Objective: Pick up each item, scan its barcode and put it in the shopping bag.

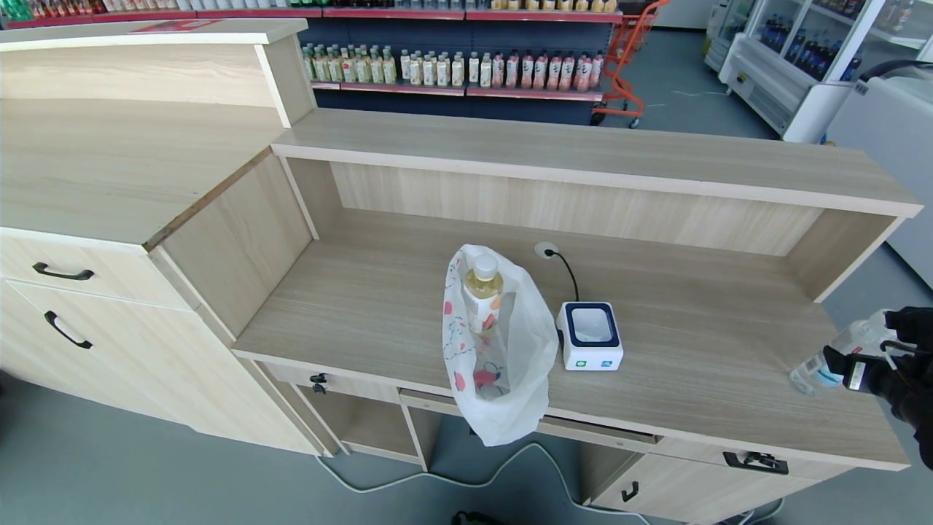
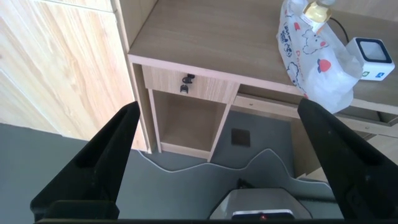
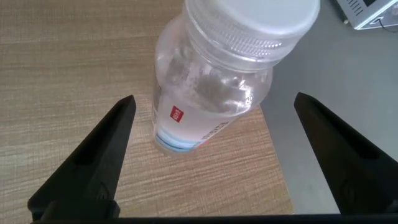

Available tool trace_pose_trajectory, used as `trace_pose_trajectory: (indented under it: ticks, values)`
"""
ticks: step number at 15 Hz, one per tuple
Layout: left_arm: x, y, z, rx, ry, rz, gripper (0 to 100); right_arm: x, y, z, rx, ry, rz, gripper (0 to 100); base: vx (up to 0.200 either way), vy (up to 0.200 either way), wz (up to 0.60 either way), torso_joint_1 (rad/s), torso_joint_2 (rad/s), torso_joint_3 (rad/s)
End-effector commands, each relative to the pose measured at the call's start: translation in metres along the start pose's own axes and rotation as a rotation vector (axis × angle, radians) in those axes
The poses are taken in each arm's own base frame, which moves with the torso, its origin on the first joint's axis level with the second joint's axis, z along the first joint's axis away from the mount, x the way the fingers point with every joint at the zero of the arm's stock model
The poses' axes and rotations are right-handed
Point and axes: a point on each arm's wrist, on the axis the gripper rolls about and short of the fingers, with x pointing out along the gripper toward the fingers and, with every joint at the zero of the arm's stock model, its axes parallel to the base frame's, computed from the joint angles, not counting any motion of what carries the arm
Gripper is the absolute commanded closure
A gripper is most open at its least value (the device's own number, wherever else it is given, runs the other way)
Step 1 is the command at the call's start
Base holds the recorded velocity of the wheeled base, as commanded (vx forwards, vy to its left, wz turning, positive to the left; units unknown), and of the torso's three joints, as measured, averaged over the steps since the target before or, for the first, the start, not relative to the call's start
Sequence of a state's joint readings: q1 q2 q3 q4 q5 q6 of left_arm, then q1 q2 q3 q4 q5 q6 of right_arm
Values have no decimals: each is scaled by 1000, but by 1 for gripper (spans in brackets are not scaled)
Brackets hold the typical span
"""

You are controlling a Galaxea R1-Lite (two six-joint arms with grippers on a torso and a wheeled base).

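Hanging nearest, left gripper (image 2: 217,104): we see its fingers spread wide with nothing between them, out in front of the counter (image 1: 692,328), over grey floor and well apart from the scanner (image 1: 590,335).
Right gripper (image 3: 214,98): we find it far to the right of the scanner, at the counter's right end. Its fingers stand wide apart, one on each side of the water bottle (image 1: 831,361), with a gap showing on both sides, so it grips nothing.
Water bottle: clear, white-capped, blue-banded label. Its base is on the wood near the front right corner, well apart from the scanner, and its cap points up toward the wrist camera.
Shopping bag (image 1: 510,379): white plastic with red and blue prints, just beside the scanner on its left. Its lower part droops over the counter's front edge.
Tea bottle (image 1: 482,281): we see it inside the bag, its white cap poking out of the bag's mouth.
Scanner: a small white box with a dark window on top, mid-counter.
Cable (image 1: 565,273): black, running from behind the scanner to a hole in the countertop.
Store shelves (image 1: 452,69): rows of drinks, far behind the scanner.
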State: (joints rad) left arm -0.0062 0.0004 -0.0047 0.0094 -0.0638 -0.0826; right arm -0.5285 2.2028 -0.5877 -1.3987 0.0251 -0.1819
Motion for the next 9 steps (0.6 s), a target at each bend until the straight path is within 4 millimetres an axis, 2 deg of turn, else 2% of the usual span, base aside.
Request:
trace_pose_trajectory:
  ticks: [1,9]
  values:
    - [0,0,0,0,0,-1,0,10,2,-2,-3,-7,5,0,0,0,0,0,0,0]
    - [0,0,0,0,0,-1,0,33,7,-14,-15,-24,30,0,0,0,0,0,0,0]
